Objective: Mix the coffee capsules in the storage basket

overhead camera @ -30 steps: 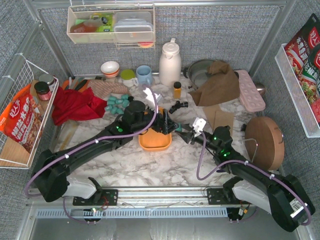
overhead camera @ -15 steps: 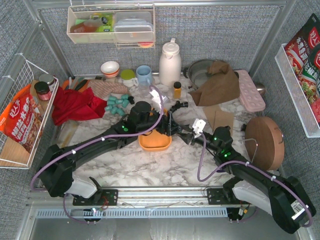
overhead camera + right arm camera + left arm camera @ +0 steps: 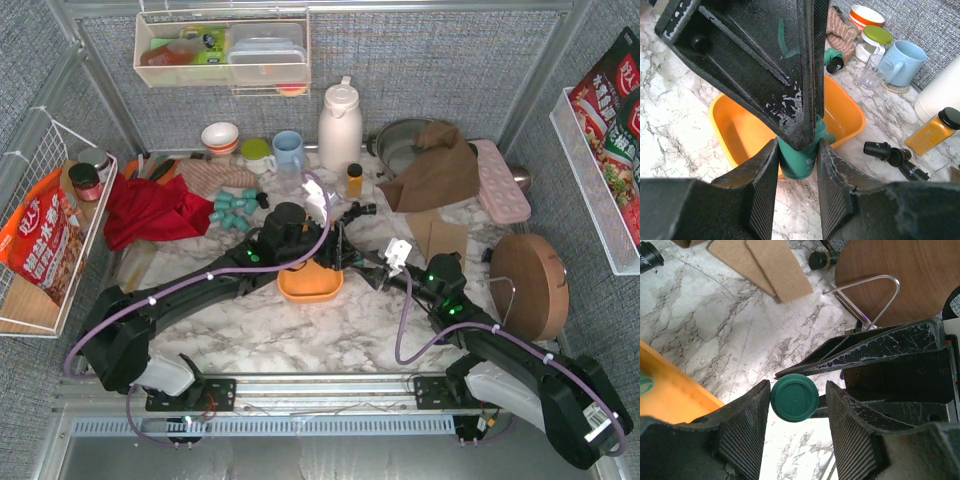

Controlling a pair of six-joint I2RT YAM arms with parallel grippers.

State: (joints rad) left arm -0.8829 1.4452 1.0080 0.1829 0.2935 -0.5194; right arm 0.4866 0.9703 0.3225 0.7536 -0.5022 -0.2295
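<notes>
The orange storage basket (image 3: pixel 310 287) sits at the table's middle, below the two grippers. My right gripper (image 3: pixel 366 262) is shut on a teal coffee capsule (image 3: pixel 799 161) and holds it above the basket's right rim (image 3: pixel 852 112). My left gripper (image 3: pixel 338 247) is open around that same capsule (image 3: pixel 793 397). Its left pad (image 3: pixel 747 425) touches the capsule and a gap stays at the other pad. Another teal capsule (image 3: pixel 828 136) lies inside the basket. Several teal capsules (image 3: pixel 235 208) lie in a pile on the table, left of the basket.
A black cylinder (image 3: pixel 890 152), an amber bottle (image 3: pixel 354 180), a white thermos (image 3: pixel 340 125), a glass and a blue mug (image 3: pixel 288 150) stand behind the basket. A red cloth (image 3: pixel 150 210) lies left. Cork mats (image 3: pixel 760 265) and a round wooden board (image 3: pixel 528 285) lie right.
My left gripper moved a little to the right, and its open jaws now stand around the capsule held by the right gripper. The right arm has barely moved.
</notes>
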